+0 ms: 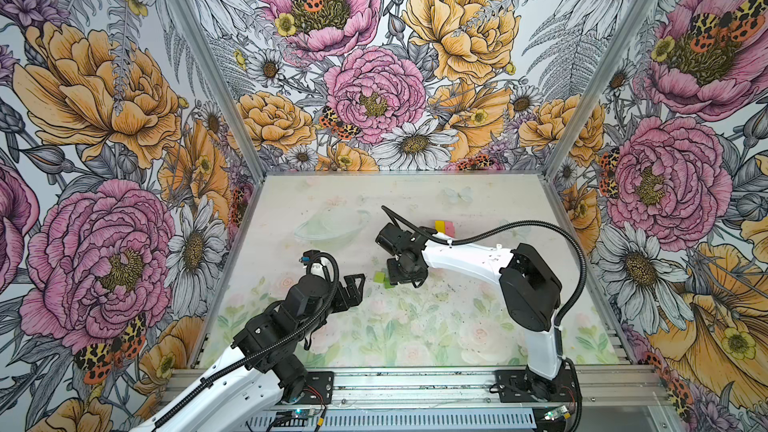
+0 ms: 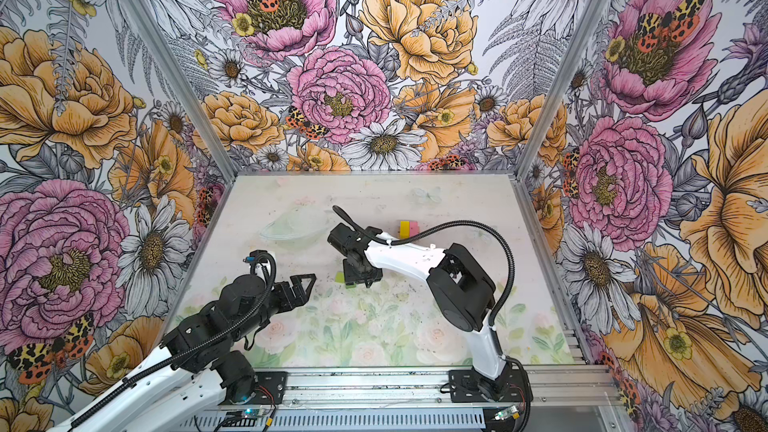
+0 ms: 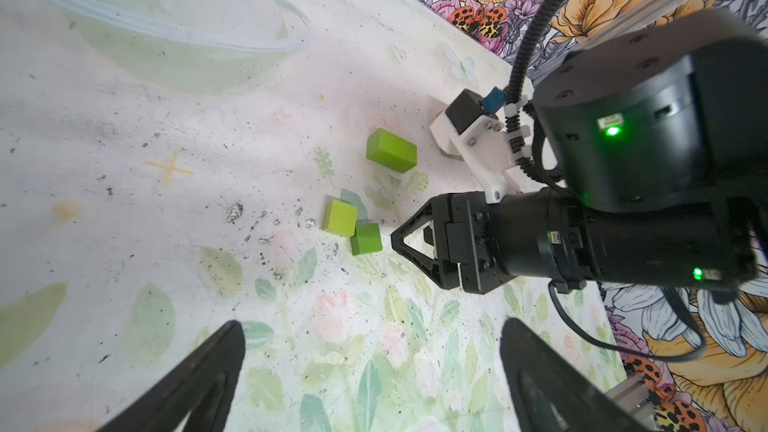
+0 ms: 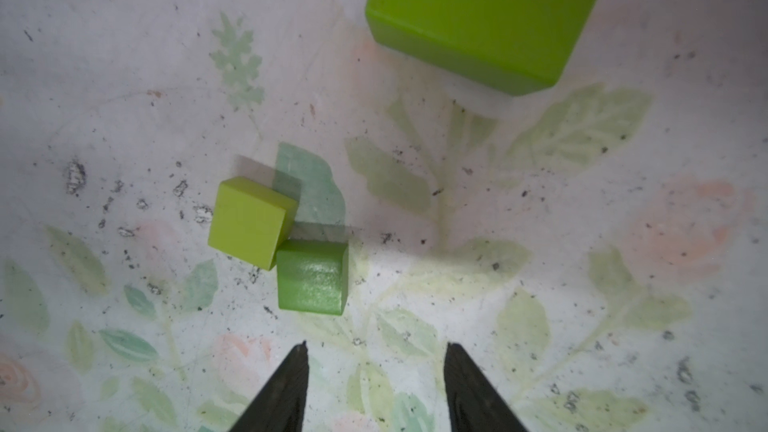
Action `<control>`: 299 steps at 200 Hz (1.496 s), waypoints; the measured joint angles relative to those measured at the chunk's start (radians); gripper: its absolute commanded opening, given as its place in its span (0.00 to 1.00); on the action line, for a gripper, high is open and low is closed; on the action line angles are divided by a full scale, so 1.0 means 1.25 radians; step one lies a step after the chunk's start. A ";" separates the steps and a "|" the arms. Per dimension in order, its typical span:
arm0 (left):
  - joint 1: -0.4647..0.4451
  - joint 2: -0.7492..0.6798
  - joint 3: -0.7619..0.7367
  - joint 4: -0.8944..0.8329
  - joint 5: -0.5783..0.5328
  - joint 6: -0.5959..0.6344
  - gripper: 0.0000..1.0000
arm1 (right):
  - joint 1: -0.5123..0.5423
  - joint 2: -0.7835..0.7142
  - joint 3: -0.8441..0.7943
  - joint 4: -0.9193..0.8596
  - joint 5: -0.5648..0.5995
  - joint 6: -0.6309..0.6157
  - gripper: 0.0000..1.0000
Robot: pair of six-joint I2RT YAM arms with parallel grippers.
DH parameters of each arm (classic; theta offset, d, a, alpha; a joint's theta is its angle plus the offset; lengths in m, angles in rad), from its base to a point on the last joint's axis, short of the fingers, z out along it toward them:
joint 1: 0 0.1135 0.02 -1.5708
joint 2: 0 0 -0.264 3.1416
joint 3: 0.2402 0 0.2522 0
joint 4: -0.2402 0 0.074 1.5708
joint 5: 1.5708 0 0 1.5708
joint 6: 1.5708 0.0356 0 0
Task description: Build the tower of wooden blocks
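Jaws gape empty on our left gripper (image 3: 372, 322) and right gripper (image 4: 376, 343): 2 touching green cubes (image 4: 311, 276), 1 lime brick (image 4: 486, 22), 1 yellow oblong (image 1: 439, 226), 1 pink oblong (image 1: 450, 226).

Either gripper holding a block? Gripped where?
Nothing held: left gripper open and empty; right gripper empty too, jaws apart, just short of the dark green cube.
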 measured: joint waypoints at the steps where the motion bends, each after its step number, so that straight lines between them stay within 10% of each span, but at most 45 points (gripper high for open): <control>1: 0.000 0.000 0.001 -0.001 -0.001 0.000 0.97 | 0.000 0.000 0.001 0.000 0.000 0.000 0.54; 299: 0.039 -0.026 0.007 -0.042 -0.031 -0.002 0.97 | 0.020 0.100 0.059 0.018 -0.039 -0.020 0.46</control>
